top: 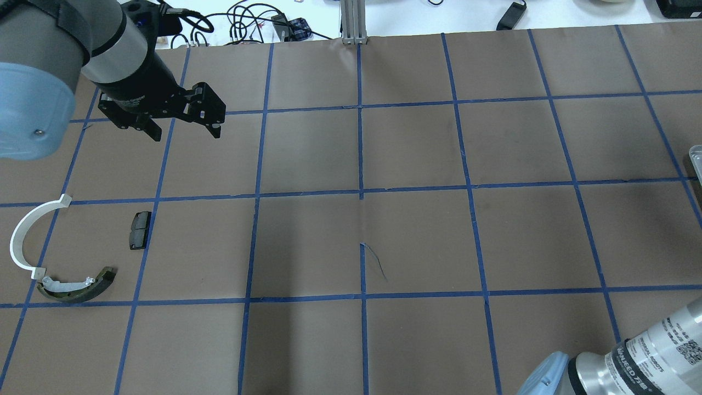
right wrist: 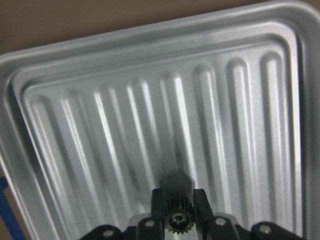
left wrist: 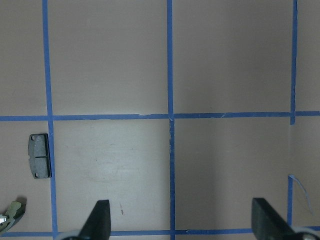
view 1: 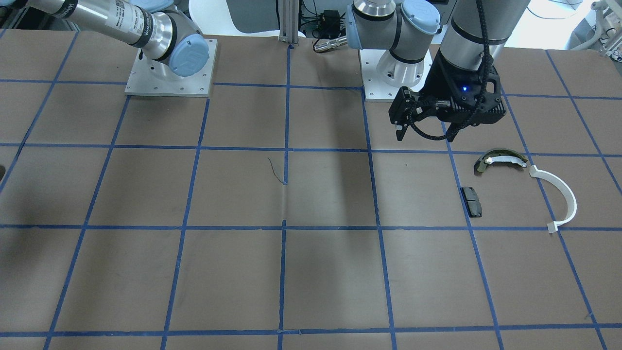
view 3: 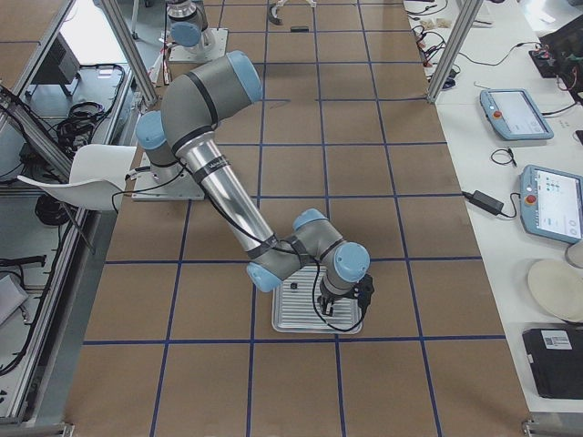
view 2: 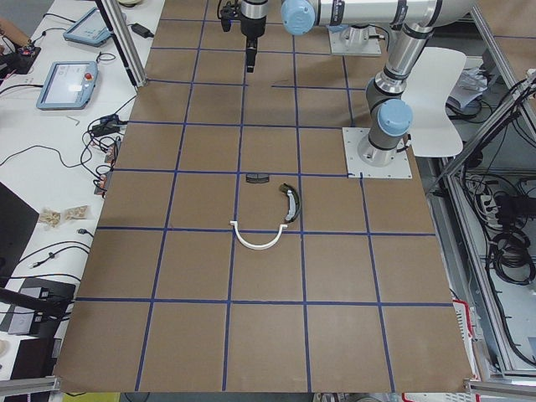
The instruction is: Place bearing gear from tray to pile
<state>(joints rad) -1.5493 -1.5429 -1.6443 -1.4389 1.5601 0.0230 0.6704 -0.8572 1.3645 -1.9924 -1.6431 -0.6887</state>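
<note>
My right gripper (right wrist: 176, 207) hangs over a ribbed silver tray (right wrist: 100, 130) and is shut on a small dark bearing gear (right wrist: 176, 221), held just above the tray floor. In the exterior right view the gripper (view 3: 339, 308) stands over the tray (view 3: 290, 319). The pile lies at the far left of the table: a white half-ring strip (top: 21, 233), an olive-green curved shoe (top: 82, 288) and a small black pad (top: 140, 229). My left gripper (top: 184, 125) is open and empty, above the table beyond the pile.
The table is brown paper with a blue tape grid (top: 361, 192). The tray's corner shows at the right edge of the overhead view (top: 695, 156). Both arm bases (view 1: 170, 73) stand at the robot's side. Cables and tablets lie beyond the far edge.
</note>
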